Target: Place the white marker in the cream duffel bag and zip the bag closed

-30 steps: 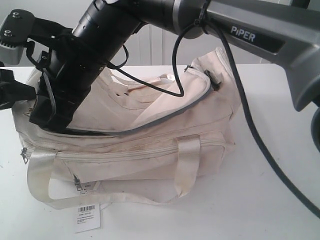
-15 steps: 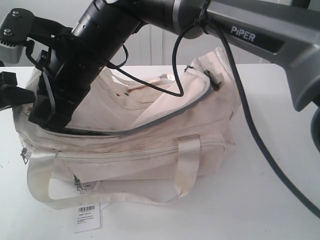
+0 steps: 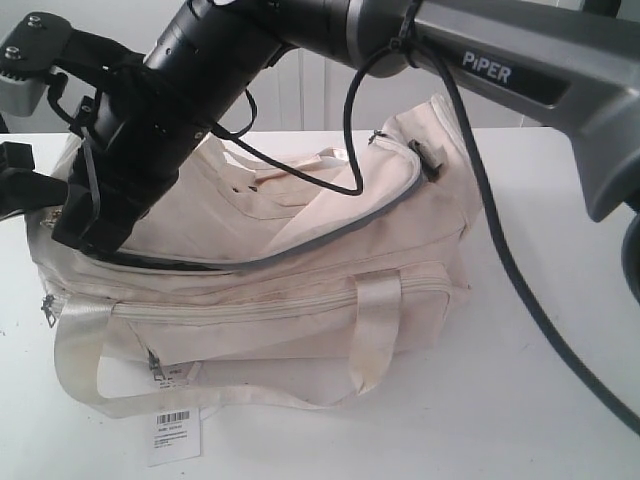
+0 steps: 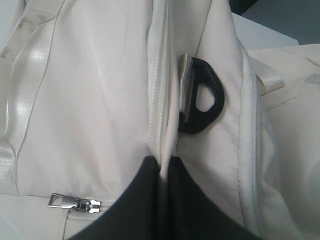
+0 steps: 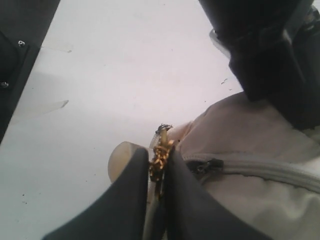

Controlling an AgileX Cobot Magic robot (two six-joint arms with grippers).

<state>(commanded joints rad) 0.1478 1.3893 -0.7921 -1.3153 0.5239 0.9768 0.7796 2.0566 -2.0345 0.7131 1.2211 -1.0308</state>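
Observation:
The cream duffel bag (image 3: 300,300) lies on the white table, its main zip open along the grey-edged top flap (image 3: 330,225), with a dark gap under the flap. My right gripper (image 3: 88,232) reaches across to the bag's left end. In the right wrist view this right gripper (image 5: 160,159) is shut on a gold-coloured zipper pull (image 5: 162,146). At the same end of the bag, my left gripper (image 4: 161,162) is shut on a fold of fabric beside a zip seam. The white marker is out of view.
A white barcode tag (image 3: 173,435) hangs off the bag's front onto the table (image 3: 540,400). Pale webbing handles (image 3: 375,320) loop over the front. A black cable (image 3: 350,150) from the right arm hangs over the bag. A black D-ring (image 4: 202,97) sits beside the held seam.
The right gripper has barely moved at the bag's left end, still shut on the pull. The bag and left gripper barely moved.

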